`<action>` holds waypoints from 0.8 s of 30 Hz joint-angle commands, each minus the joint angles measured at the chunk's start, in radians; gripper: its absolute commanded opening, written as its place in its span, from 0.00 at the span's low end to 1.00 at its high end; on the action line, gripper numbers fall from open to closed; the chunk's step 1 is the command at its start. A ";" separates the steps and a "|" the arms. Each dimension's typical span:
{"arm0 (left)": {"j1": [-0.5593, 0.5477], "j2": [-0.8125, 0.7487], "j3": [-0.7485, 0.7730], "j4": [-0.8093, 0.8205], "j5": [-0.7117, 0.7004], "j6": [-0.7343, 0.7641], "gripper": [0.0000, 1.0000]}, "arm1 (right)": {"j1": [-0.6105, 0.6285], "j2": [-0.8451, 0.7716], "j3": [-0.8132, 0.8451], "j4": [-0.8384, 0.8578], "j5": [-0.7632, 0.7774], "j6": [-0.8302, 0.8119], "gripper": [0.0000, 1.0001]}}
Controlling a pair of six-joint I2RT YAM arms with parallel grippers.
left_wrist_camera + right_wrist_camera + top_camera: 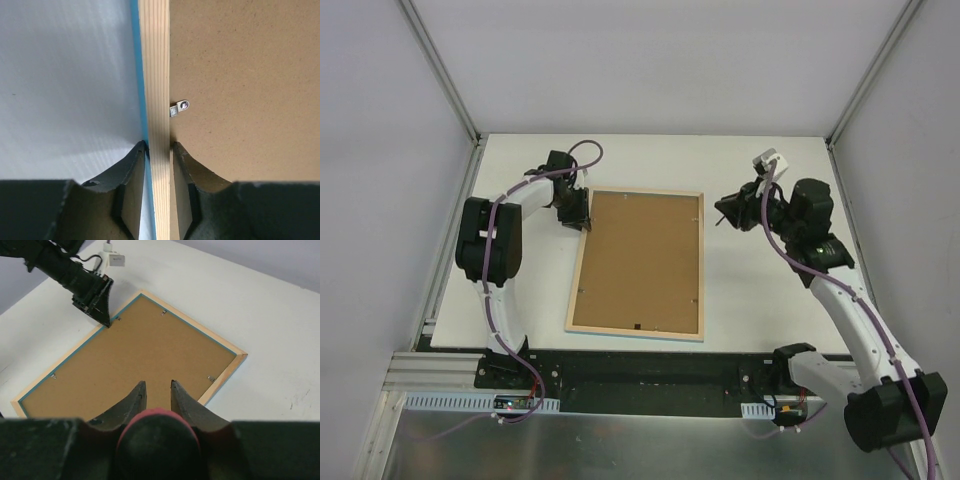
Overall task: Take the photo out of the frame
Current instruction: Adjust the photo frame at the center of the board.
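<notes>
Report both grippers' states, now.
Left gripper: closed on the frame, fingers pinching its wooden rim.
Right gripper: closed on a red-handled tool.

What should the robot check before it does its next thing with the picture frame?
1. The frame lies back-up on the table: ok.
2. The left gripper pinches the frame's wooden rim: ok.
3. The right gripper holds the red-handled tool: ok.
4. The metal tab is turned off the backing board: not ok, it lies over the board's edge.
5. The photo is free to lift: cannot tell, it is hidden.
</notes>
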 commanded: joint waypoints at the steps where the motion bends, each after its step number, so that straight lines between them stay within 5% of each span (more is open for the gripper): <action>1: -0.012 -0.006 -0.053 -0.011 0.076 -0.071 0.22 | 0.019 0.098 0.092 0.061 0.098 -0.001 0.01; 15: -0.063 0.003 -0.040 0.044 0.115 -0.192 0.01 | 0.042 0.509 0.341 0.117 0.175 0.126 0.01; 24: -0.101 0.018 -0.027 0.091 0.196 -0.294 0.00 | 0.068 0.724 0.542 0.047 0.135 0.123 0.01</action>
